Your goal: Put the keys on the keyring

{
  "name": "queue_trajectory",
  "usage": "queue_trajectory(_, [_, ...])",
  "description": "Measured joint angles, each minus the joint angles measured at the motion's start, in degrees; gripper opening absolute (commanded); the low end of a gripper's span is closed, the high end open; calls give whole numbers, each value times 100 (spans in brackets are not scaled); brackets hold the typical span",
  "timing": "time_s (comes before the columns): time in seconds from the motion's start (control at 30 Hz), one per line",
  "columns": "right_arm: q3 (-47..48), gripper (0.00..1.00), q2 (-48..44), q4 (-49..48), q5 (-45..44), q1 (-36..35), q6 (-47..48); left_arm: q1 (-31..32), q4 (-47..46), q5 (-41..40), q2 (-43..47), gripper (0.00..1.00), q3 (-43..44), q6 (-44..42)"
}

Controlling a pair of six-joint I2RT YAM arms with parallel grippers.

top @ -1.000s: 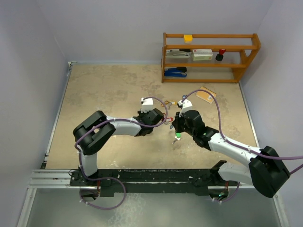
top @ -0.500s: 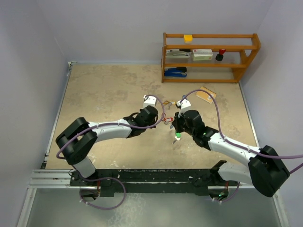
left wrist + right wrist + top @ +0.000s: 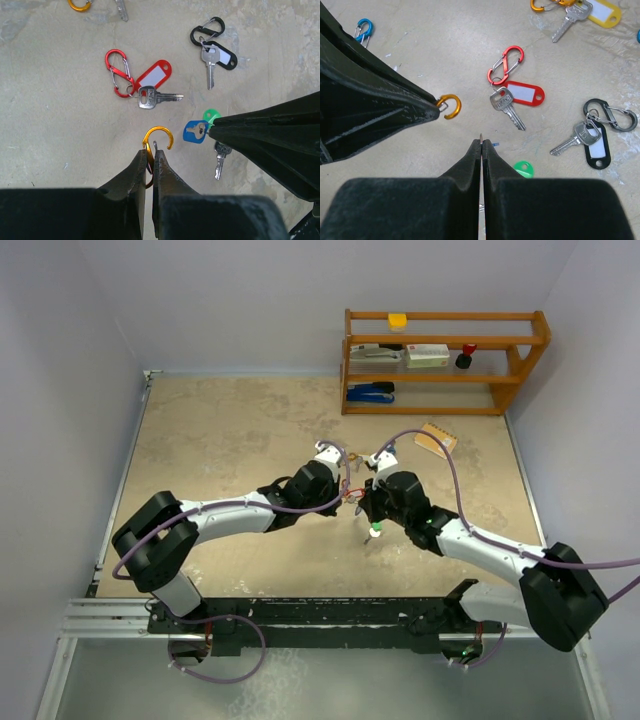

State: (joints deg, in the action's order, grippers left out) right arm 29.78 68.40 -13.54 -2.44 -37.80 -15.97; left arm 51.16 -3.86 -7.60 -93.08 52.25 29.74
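Pinching orange clip [image 3: 159, 136] in left tool [image 3: 150, 150]. Lying loose on worktop [image 3: 60, 125] beyond: red-tagged key [image 3: 152, 96], then black-tagged key [image 3: 210, 65], each on a matching clip. Clamping thin metal sliver [image 3: 480, 136] in right tool [image 3: 481, 143], blue-tagged key [image 3: 196, 131] and green tag [image 3: 212, 116] at its tip.

The white-and-black left arm [image 3: 230, 512] is folded at its elbow on the left, forearm reaching right toward the table's middle. The white-and-black right arm [image 3: 480, 550] stretches from its base up and to the left to meet it. The two wrists sit close, tips nearly facing and apart. The black two-finger left gripper [image 3: 151, 150] is pinched onto an orange metal S-shaped clip [image 3: 159, 137]. The black two-finger right gripper [image 3: 481, 144] is pressed closed, a thin sliver of metal [image 3: 481, 136] showing between its pads.
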Motion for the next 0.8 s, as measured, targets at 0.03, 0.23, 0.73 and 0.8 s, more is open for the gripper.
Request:
queue_trajectory(0.03, [22,0,15,-11,50,0,4,0,-2,59,0,0,0,-4])
queue_trajectory(0.23, [52,0,66,-52,190,0,17,0,-68,238,-2,0,2,-42])
queue_trajectory(0.73, [111,0,109,-114,498,-17,44,4,-129,365,-190,0,116,-44])
queue_trajectory(0.8, [111,0,131,-142,514,-17,57,13,-129,385,-205,0,133,-44])
